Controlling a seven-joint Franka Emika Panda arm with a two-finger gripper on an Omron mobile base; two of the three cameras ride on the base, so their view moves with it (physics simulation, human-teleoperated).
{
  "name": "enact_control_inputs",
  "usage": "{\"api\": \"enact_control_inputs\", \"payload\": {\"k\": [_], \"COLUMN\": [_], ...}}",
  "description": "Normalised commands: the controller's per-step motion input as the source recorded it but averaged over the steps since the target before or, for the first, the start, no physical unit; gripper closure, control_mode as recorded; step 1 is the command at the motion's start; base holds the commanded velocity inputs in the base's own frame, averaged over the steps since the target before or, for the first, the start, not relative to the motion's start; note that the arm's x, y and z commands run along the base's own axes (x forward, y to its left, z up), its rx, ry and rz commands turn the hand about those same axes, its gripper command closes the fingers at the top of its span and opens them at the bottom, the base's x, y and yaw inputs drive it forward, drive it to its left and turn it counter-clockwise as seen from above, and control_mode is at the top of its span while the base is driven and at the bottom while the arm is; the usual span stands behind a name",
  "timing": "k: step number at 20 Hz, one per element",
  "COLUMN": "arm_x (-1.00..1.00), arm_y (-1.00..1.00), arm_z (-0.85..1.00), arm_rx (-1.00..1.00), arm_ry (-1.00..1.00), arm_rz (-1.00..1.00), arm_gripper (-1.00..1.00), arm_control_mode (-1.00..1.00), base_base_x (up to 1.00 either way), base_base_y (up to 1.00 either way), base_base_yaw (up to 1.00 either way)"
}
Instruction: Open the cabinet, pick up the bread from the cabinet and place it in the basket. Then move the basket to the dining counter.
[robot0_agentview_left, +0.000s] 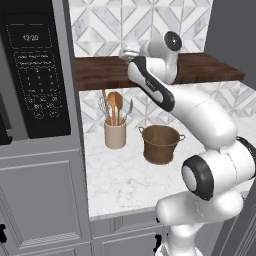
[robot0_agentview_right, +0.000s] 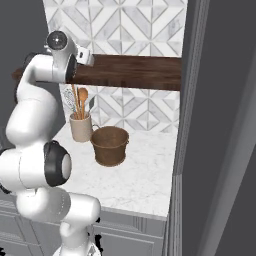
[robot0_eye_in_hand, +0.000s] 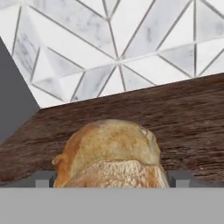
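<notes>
The bread (robot0_eye_in_hand: 111, 153), a golden-brown roll, lies on the dark wooden cabinet shelf (robot0_eye_in_hand: 188, 113) and sits very close in the hand view. My gripper (robot0_eye_in_hand: 112, 179) is open, one fingertip (robot0_eye_in_hand: 43, 179) on each side of the roll; I cannot tell whether they touch it. From the base views my gripper (robot0_agentview_left: 127, 52) (robot0_agentview_right: 90, 56) reaches over the left part of the shelf (robot0_agentview_left: 210, 67) (robot0_agentview_right: 140, 70). The brown basket (robot0_agentview_left: 161, 144) (robot0_agentview_right: 109, 145) stands empty on the marble worktop below. The dining counter is out of view.
A beige crock of utensils (robot0_agentview_left: 115, 132) (robot0_agentview_right: 80, 127) stands left of the basket. A tall grey unit with a black oven panel (robot0_agentview_left: 35, 75) borders the worktop on the left, and a grey wall panel (robot0_agentview_right: 215, 125) on the right. Patterned tiles (robot0_eye_in_hand: 118, 39) back the shelf.
</notes>
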Motion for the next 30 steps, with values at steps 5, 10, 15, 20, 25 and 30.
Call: {"api": "enact_control_inputs", "payload": {"k": [5, 10, 15, 20, 25, 30], "arm_x": [-1.00, -1.00, -1.00, -1.00, -0.96, 0.01], "arm_y": [-0.02, -0.19, -0.44, -0.41, -0.01, -0.17], "arm_z": [0.90, 0.53, -0.78, -1.00, -1.00, -0.82], "arm_rx": [0.01, -0.01, 0.00, -0.01, -0.18, -0.11], "arm_ry": [0.00, 0.11, 0.18, 0.21, 0.34, 0.17], "arm_rz": [0.00, 0.00, 0.00, 0.00, -0.02, -0.01], "arm_gripper": [1.00, 1.00, 1.00, 1.00, 1.00, 1.00], "arm_control_mode": [-1.00, -1.00, -1.00, -1.00, -1.00, -1.00], "base_base_x": [0.00, 0.00, 0.00, 0.00, 0.00, 0.00], "base_base_y": [0.00, 0.00, 0.00, 0.00, 0.00, 0.00], "base_base_yaw": [0.00, 0.00, 0.00, 0.00, 0.00, 0.00]}}
